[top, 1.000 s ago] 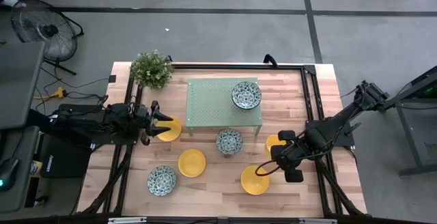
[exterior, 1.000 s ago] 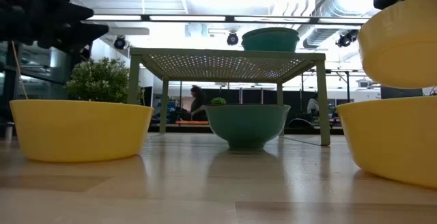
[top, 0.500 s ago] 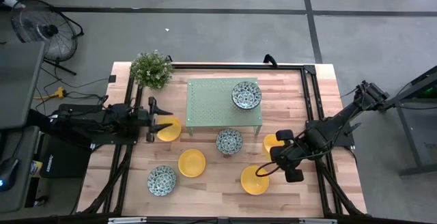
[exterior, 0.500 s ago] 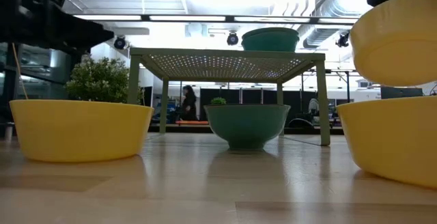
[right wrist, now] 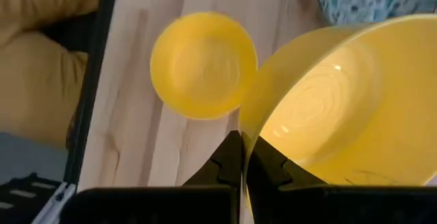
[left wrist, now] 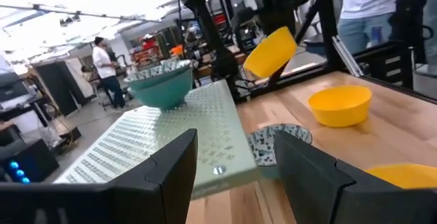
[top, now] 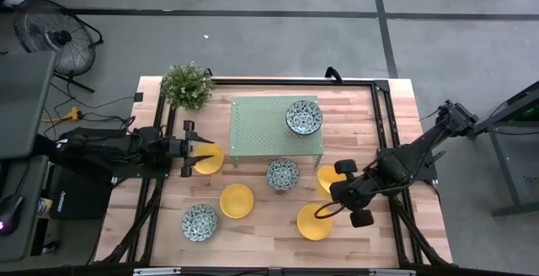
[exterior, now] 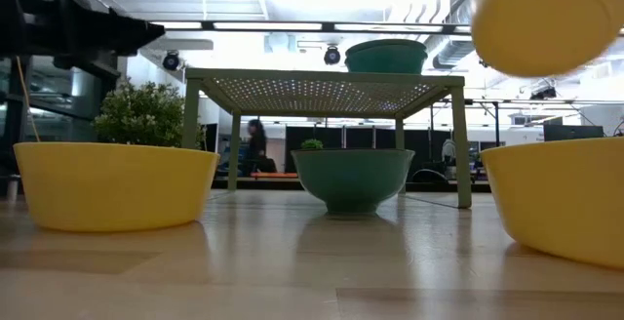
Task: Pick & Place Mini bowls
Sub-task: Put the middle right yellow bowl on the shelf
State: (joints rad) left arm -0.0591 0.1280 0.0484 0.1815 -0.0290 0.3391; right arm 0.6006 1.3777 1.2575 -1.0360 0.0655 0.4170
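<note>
My right gripper (top: 339,180) is shut on a plain yellow mini bowl (top: 328,177), held in the air right of the pale green stand (top: 265,129). My left gripper (top: 200,148) is open, high above the left part of another yellow bowl (top: 208,161), touching nothing. Two more yellow bowls (top: 237,200) (top: 313,221) rest on their bases on the table. One patterned bowl (top: 303,117) sits on the stand. A second patterned bowl (top: 283,174) is at the stand's near edge, and a third (top: 200,222) is near the table's front. A fourth patterned bowl is not seen. My right gripper pinches the yellow bowl's rim (right wrist: 247,136), one finger (right wrist: 231,157) outside the wall and the other (right wrist: 265,161) inside. The bowl (exterior: 544,18) is lifted clear of the table and tilted, above the yellow bowl (right wrist: 198,63) that stays on the wood.
A small leafy plant (top: 187,85) stands at the table's far left corner. A black frame (top: 379,87) runs along the table's edges. People move in the room beyond the table (left wrist: 102,57). Bare wood lies right of the stand (top: 362,124).
My right gripper has risen and moved toward the table's left, carrying the yellow bowl up and closer to the stand; the bowl has tipped as it rose. My left gripper has turned about its wrist beside its yellow bowl.
</note>
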